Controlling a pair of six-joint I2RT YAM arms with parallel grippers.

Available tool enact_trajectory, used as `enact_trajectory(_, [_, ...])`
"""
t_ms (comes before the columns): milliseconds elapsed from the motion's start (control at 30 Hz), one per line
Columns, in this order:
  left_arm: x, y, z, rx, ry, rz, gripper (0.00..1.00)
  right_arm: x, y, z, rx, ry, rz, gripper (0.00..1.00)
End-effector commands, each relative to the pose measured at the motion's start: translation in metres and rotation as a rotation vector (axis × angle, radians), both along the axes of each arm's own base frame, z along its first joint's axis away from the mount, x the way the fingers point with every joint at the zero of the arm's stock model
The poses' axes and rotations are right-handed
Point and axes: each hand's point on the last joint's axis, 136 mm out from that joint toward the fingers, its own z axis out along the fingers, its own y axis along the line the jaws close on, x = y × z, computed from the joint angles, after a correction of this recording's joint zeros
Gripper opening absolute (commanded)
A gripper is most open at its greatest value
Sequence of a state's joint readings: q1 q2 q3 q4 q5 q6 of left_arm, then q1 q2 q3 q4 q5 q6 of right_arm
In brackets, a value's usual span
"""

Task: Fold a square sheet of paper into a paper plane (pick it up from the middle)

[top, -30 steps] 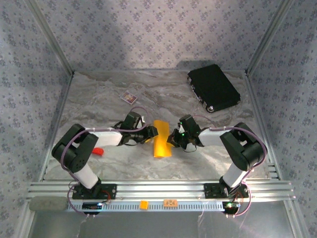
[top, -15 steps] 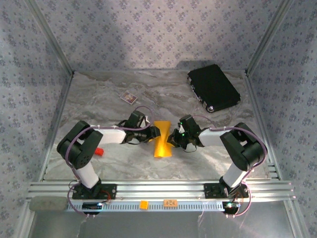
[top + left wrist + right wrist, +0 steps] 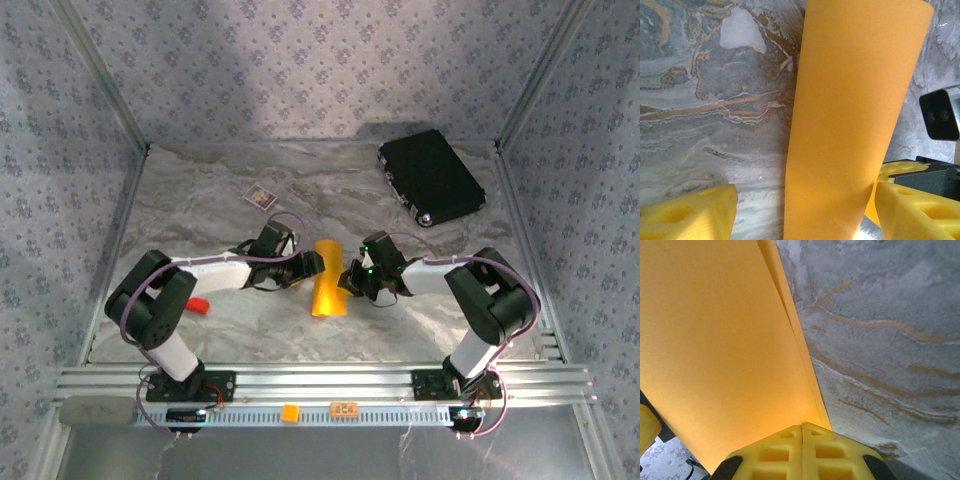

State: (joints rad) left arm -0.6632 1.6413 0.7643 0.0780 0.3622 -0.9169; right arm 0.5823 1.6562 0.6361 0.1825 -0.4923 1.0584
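The square sheet of paper [image 3: 328, 278] is an orange-yellow folded strip, standing up off the marble table between my two grippers. My left gripper [image 3: 316, 266] is open around it. In the left wrist view the paper [image 3: 850, 120] rises between the yellow fingers: bare table shows between it and the left finger [image 3: 687, 212], and its other edge reaches the right finger [image 3: 917, 210]. My right gripper [image 3: 349, 278] is shut on the paper's edge. Its pads [image 3: 802, 440] meet with the doubled paper [image 3: 720, 340] pinched in their seam.
A black case [image 3: 432, 178] lies at the back right. A small card [image 3: 260, 196] lies at the back left of centre. A small red block [image 3: 198, 304] sits by the left arm. A tiny orange tag [image 3: 290, 411] is on the front rail.
My left gripper pinched the paper's middle inward half a second ago and has now opened wide. The paper has sprung back to a smooth curved strip. The right gripper kept its hold.
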Motion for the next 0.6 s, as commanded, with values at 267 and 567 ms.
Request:
enact_trajectory(267, [-0.009, -0.015, -0.003, 0.041, 0.021, -0.09, 0.7, -0.011, -0.02, -0.018, -0.087, 0.055, -0.038, 0.06])
enact_trajectory(567, [-0.011, 0.003, -0.024, 0.17, 0.08, -0.045, 0.62, -0.012, -0.019, -0.018, -0.085, 0.052, -0.033, 0.06])
